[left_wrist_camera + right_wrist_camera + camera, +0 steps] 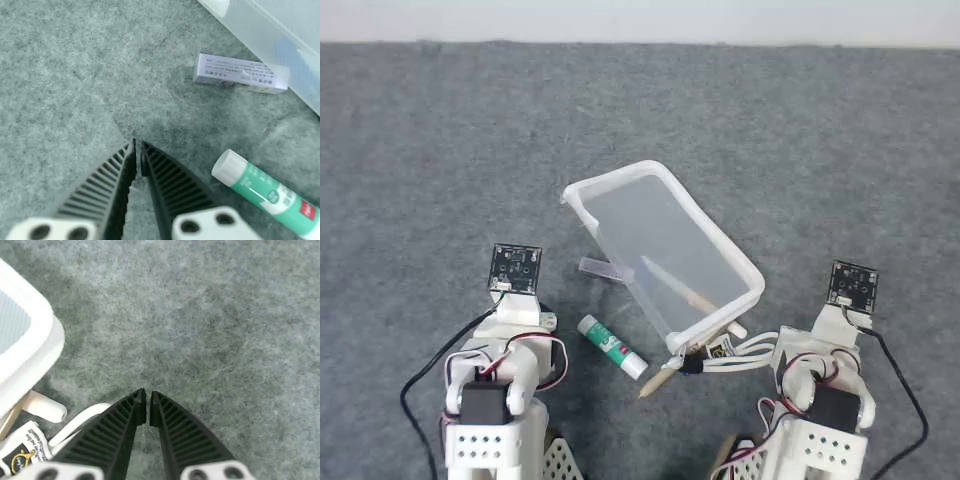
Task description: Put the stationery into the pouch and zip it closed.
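Looking across the grey felt table, you see the translucent pouch lying slantwise in the middle, its white zip rim running round it. I cannot tell whether the zip is open. Something slim with a tan end shows through the pouch wall, too faint to name.

Three pieces of stationery lie outside it, on the side toward the left arm:
- The eraser sits flat just beside the pouch's long edge.
- The glue stick, green with a white cap, lies a little nearer the arms, apart from both eraser and pouch.
- The pencil rests off the pouch's near corner, its point close to the glue stick's end.

The left gripper hangs low over bare felt with its ribbed fingers pressed together and nothing between them. The eraser and the glue stick are ahead of it, off to one side.

The right gripper is likewise closed and empty, just beside the pouch's near corner.

White scissor handles and a small paper tag lie bunched against that corner — between the right arm and the pouch.
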